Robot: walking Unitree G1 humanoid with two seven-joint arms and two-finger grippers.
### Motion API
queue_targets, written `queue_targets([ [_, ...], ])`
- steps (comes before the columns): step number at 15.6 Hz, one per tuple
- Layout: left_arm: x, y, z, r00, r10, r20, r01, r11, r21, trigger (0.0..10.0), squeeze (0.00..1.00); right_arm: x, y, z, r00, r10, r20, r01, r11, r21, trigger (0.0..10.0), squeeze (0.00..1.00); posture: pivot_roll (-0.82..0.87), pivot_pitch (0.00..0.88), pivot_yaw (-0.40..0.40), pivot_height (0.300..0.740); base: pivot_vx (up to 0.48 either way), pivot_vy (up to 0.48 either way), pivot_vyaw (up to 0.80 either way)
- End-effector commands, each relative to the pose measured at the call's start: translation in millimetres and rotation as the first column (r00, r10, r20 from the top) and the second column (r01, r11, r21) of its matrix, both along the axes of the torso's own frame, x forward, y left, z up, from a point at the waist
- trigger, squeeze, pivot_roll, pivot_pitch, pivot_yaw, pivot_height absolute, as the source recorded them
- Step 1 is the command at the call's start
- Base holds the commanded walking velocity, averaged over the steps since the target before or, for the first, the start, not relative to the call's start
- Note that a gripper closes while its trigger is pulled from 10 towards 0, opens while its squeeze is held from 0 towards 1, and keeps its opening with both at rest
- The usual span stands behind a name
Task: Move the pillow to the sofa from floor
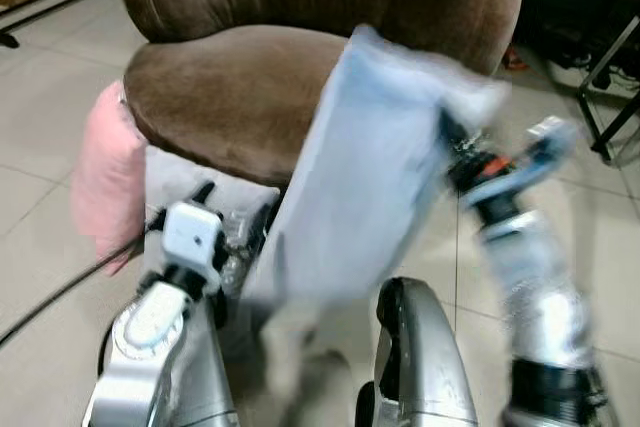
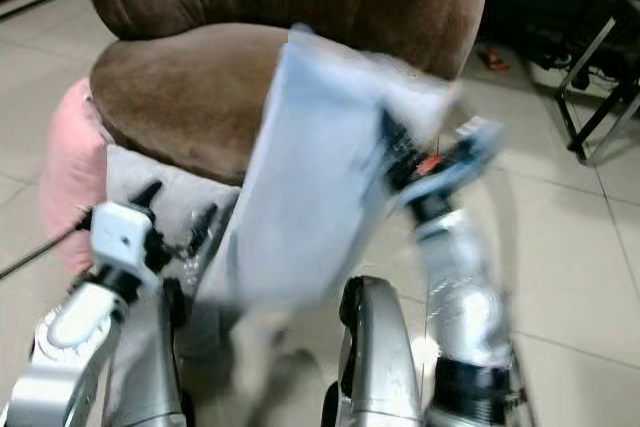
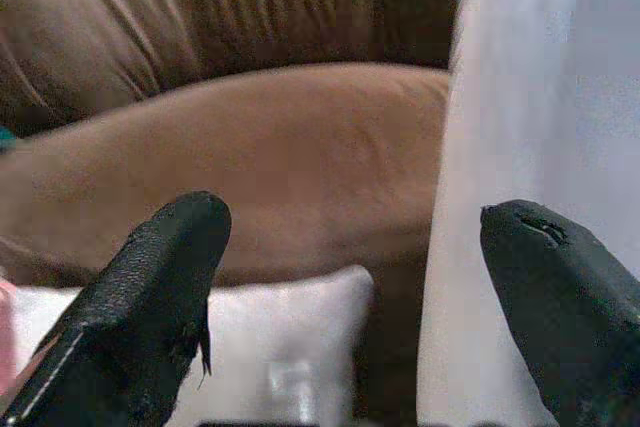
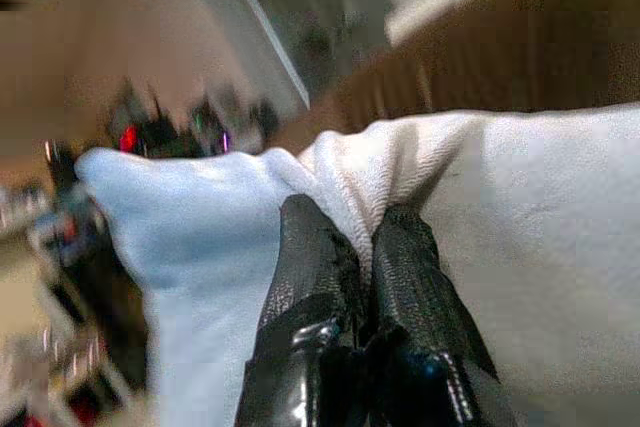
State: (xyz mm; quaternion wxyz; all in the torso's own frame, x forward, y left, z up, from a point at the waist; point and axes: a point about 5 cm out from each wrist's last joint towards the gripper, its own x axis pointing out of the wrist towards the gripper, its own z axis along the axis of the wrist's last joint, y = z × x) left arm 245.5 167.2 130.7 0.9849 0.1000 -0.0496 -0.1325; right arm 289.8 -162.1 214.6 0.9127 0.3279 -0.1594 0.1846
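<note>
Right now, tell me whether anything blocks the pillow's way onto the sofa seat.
Nothing visible does. The right gripper pinches the light blue pillow at its top edge, hanging it before the brown sofa seat. The left gripper is open beside it.

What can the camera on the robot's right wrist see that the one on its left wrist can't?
Right wrist view: the right gripper with its two black fingers pinched shut on a bunched edge of the pale blue pillow, and a blurred room behind.

Left wrist view: the left gripper with fingers spread wide and nothing between them, the brown sofa seat and ribbed backrest ahead, and a white cushion below the seat.

Both: the pale blue pillow, which hangs at the side of the left wrist view too, and some brown of the sofa.
</note>
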Motion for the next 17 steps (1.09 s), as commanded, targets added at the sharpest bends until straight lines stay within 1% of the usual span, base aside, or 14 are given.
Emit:
queue_targets([
  [1, 2.3, -0.8, 9.8, 0.999, 0.007, 0.044, -0.007, 1.000, 0.002, 10.0, 0.00, -6.4, -6.7, 29.4, 0.995, -0.025, 0.101, 0.021, 0.999, 0.041, 0.0, 0.00, -0.04, 0.000, -0.058, 0.405, 0.000, 0.000, 0.00],
  [2, 6.2, 0.0, 15.8, 0.997, 0.016, 0.069, -0.017, 1.000, 0.004, 10.0, 0.00, -6.6, -8.2, 44.3, 0.991, -0.043, 0.130, 0.036, 0.998, 0.055, 0.0, 0.00, -0.04, 0.000, -0.056, 0.405, 0.000, 0.000, 0.00],
  [3, 15.7, 2.0, 29.0, 0.992, 0.039, 0.121, -0.042, 0.999, 0.017, 10.0, 0.00, -4.1, -8.7, 69.4, 0.980, -0.115, 0.160, 0.109, 0.993, 0.050, 0.0, 0.00, -0.04, 0.000, -0.055, 0.405, 0.000, 0.000, 0.00],
  [4, 26.5, 6.3, 42.7, 0.984, 0.071, 0.166, -0.078, 0.996, 0.040, 10.0, 0.00, -0.1, -1.1, 77.6, 0.984, -0.126, 0.123, 0.129, 0.991, -0.020, 10.0, 0.00, -0.03, 0.000, -0.062, 0.405, 0.000, 0.000, 0.00],
  [5, 34.8, 11.3, 54.5, 0.976, 0.100, 0.193, -0.111, 0.993, 0.047, 10.0, 0.00, 0.2, 8.9, 75.4, 0.989, -0.087, 0.123, 0.104, 0.985, -0.137, 10.0, 0.00, -0.03, 0.000, -0.063, 0.405, 0.000, 0.000, 0.00],
  [6, 42.0, 16.0, 66.3, 0.969, 0.130, 0.208, -0.143, 0.988, 0.049, 10.0, 0.00, 2.3, 14.8, 57.0, 0.995, -0.090, 0.039, 0.097, 0.963, -0.251, 10.0, 0.00, -0.02, 0.000, -0.068, 0.405, 0.000, 0.000, 0.00],
  [8, 52.0, 21.8, 90.0, 0.955, 0.150, 0.256, -0.177, 0.980, 0.088, 10.0, 0.00, 3.1, 17.2, 30.5, 0.987, -0.147, -0.070, 0.124, 0.958, -0.259, 10.0, 0.00, -0.01, 0.000, -0.073, 0.420, 0.000, 0.000, 0.00],
  [9, 57.3, 26.7, 109.6, 0.935, 0.171, 0.310, -0.206, 0.975, 0.085, 10.0, 0.00, 2.9, 20.6, 25.2, 0.983, -0.160, -0.089, 0.131, 0.955, -0.267, 10.0, 0.00, 0.00, 0.000, -0.075, 0.430, 0.000, 0.000, 0.00],
  [10, 60.8, 31.2, 122.5, 0.919, 0.195, 0.344, -0.229, 0.972, 0.061, 10.0, 0.00, 3.2, 22.5, 22.5, 0.980, -0.170, -0.105, 0.135, 0.951, -0.277, 10.0, 0.00, 0.00, 0.000, -0.075, 0.440, 0.000, 0.000, 0.00],
  [12, 64.9, 40.1, 141.6, 0.899, 0.214, 0.383, -0.251, 0.967, 0.049, 10.0, 0.00, 4.4, 21.3, 15.1, 0.966, -0.231, -0.119, 0.175, 0.918, -0.357, 10.0, 0.00, 0.00, 0.000, -0.076, 0.460, 0.000, 0.000, 0.00],
  [14, 66.0, 47.5, 144.4, 0.887, 0.243, 0.392, -0.290, 0.955, 0.065, 10.0, 0.00, 3.4, 20.7, 13.6, 0.968, -0.218, -0.125, 0.166, 0.928, -0.334, 10.0, 0.00, 0.00, 0.000, -0.075, 0.475, 0.000, 0.000, 0.00],
  [15, 65.9, 52.1, 135.0, 0.906, 0.260, 0.334, -0.299, 0.952, 0.071, 10.0, 0.00, 2.6, 17.8, 17.5, 0.966, -0.234, -0.114, 0.190, 0.933, -0.304, 10.0, 0.00, 0.00, 0.000, -0.072, 0.485, 0.000, 0.000, 0.00],
  [16, 61.8, 47.7, 122.0, 0.934, 0.222, 0.279, -0.254, 0.964, 0.084, 10.0, 0.00, 1.9, 17.0, 20.9, 0.966, -0.236, -0.106, 0.197, 0.938, -0.286, 10.0, 0.00, -0.01, 0.000, -0.068, 0.495, 0.000, 0.000, 0.00],
  [17, 52.6, 37.5, 105.1, 0.962, 0.155, 0.225, -0.180, 0.979, 0.095, 10.0, 0.00, 1.0, 17.8, 23.2, 0.970, -0.224, -0.099, 0.189, 0.942, -0.276, 10.0, 0.00, -0.01, 0.000, -0.067, 0.505, 0.000, 0.000, 0.00],
])
